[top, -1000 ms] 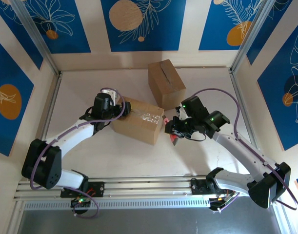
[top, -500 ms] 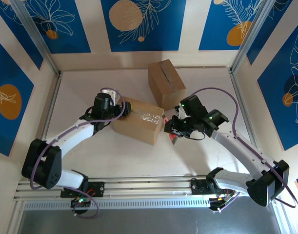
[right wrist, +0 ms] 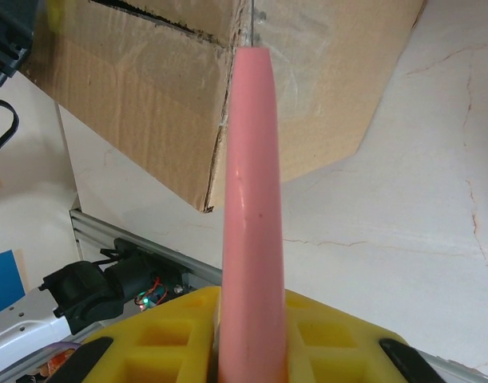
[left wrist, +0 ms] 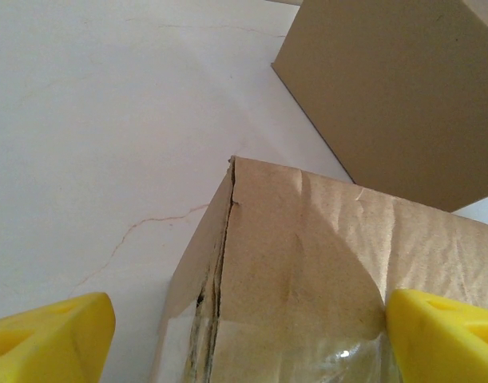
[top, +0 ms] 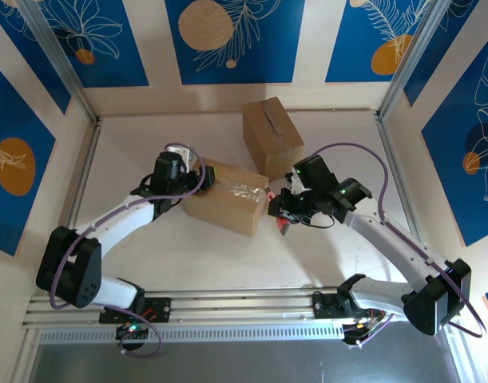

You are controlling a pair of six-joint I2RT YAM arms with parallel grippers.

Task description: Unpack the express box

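Left hand (left wrist: 244, 331) spread wide astride box (top: 226, 199) end, gripping nothing. Right hand (right wrist: 251, 339) pinches pink cutter (right wrist: 251, 175), tip at box seam; cut wants shallow, straight line.

The middle of the desk (top: 228, 255) is taken up by the taped cardboard box (top: 228, 199). Its left end is covered by the wide-spread left pincer (top: 192, 177), and its right end is blocked by the right pincer (top: 282, 214), clamped on a pink tool (right wrist: 251, 199). A narrow wedge is left between it and the second cardboard box (top: 271, 137) behind. Open desk is found along the near strip and in the far left corner
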